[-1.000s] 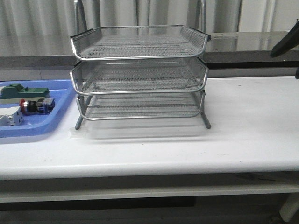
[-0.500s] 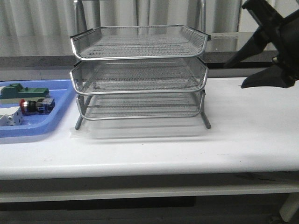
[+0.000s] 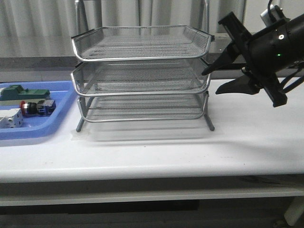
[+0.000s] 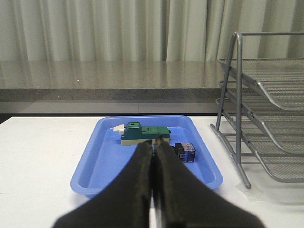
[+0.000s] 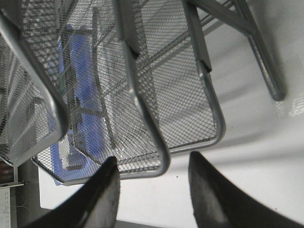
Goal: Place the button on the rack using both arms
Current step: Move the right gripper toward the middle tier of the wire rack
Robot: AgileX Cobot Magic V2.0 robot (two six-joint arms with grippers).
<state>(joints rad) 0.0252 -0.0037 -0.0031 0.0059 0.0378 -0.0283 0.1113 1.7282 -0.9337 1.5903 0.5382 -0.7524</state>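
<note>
Our right pincer [image 3: 212, 81] is spread open, its tips level with the middle tray's corner on the rack [image 3: 142, 71], just beside its rim. We judge the next move is to straddle that rim squarely before closing. Our left pincer [image 4: 155, 145] is clenched on nothing; the button [image 3: 33, 107] lies beyond it in the blue tray [image 3: 57, 121].

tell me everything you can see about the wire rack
The rack is a three-tier stand of silver wire mesh with shiny metal rims, its trays stacked on a grey tubular frame with slanted feet. It stands upright on the white table, right of the blue tray. All three tiers look empty. The right gripper, open, sits at the middle tier's right front corner; the right wrist view shows its fingers either side of that rim, apparently not yet touching.
</note>
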